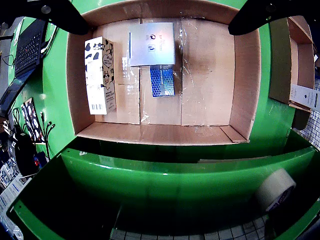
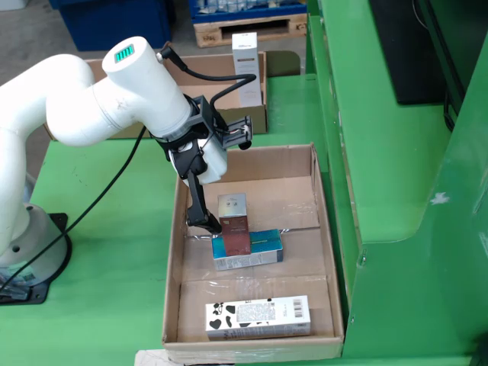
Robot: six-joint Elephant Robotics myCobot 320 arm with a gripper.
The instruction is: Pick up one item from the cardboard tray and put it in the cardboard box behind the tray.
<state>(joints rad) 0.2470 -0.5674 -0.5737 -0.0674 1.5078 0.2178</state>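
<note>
The gripper view looks straight down into the cardboard tray [image 1: 245, 100]. In it lie a white box with a cow pattern [image 1: 100, 75], a grey-topped upright box [image 1: 151, 44] and a blue box [image 1: 162, 81] against it. My gripper [image 1: 159, 25] is open, and its black fingers [image 1: 55, 12] spread wide on either side of the grey-topped box. In the fixed view the gripper [image 2: 213, 207] is above the tray [image 2: 174, 267], over the upright brown box [image 2: 234, 225]. One finger [image 2: 200, 212] shows and the other is hidden. The cardboard box [image 2: 255, 114] stands behind the tray.
A roll of tape [image 1: 276, 189] lies at the lower right on green metal. Another cardboard box [image 1: 300, 55] is at the right and a keyboard [image 1: 30, 47] at the left. A green frame [image 2: 381, 152] borders the tray's right side. A white carton [image 2: 245, 69] stands in the back box.
</note>
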